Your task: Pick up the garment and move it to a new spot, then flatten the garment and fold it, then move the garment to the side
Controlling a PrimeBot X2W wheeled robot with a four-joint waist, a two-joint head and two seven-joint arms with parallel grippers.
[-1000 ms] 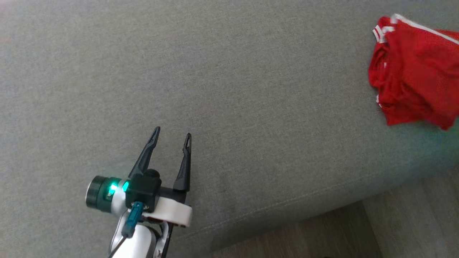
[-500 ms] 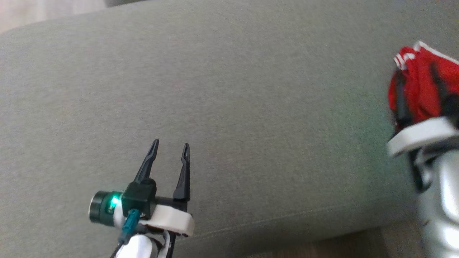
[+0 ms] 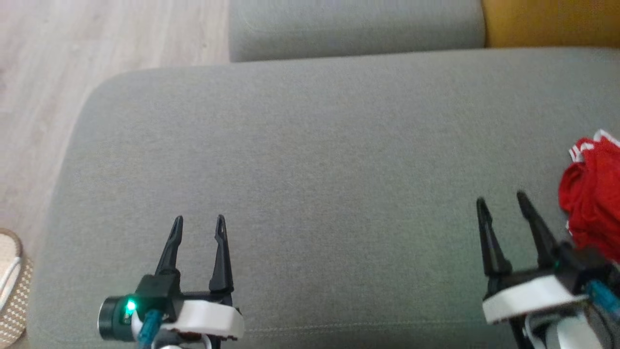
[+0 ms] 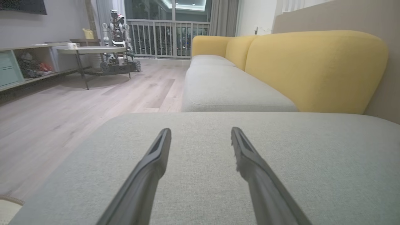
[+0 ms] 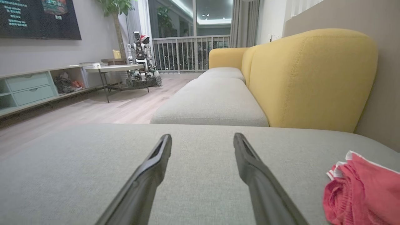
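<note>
Left pincer [image 3: 199,218]: fingers spread wide with nothing between them, poised low over the grey sofa seat [image 3: 310,145].
Right pincer [image 3: 500,197]: spread just as wide and holding nothing, fingers pointing across the same seat.
Garment [image 3: 593,194]: red with white trim, folded into a bundle on the seat just to the right of the right pincer and clear of its fingertips.
In the way: the right pincer's own right-hand finger stands between its gap and the bundle.
Between the pincers: a broad stretch of plain grey fabric.
Ahead of both pincers: the far edge of the seat, then a second grey cushion [image 3: 353,26] butted up against it.
Ahead and right of the right pincer: a fat yellow backrest [image 5: 312,78] rising behind the cushions.
Left of the left pincer: the seat's rounded corner, then pale wooden floor [image 3: 97,43]; the rim of a woven basket [image 3: 14,286] sits on the floor lower down.
Far ahead and left: a round table [image 5: 114,69] with another robot [image 5: 140,47] behind it, a low cabinet [image 5: 28,87] along the wall, a dark screen [image 5: 37,18] above that, and a railing [image 5: 187,53] at the window.
</note>
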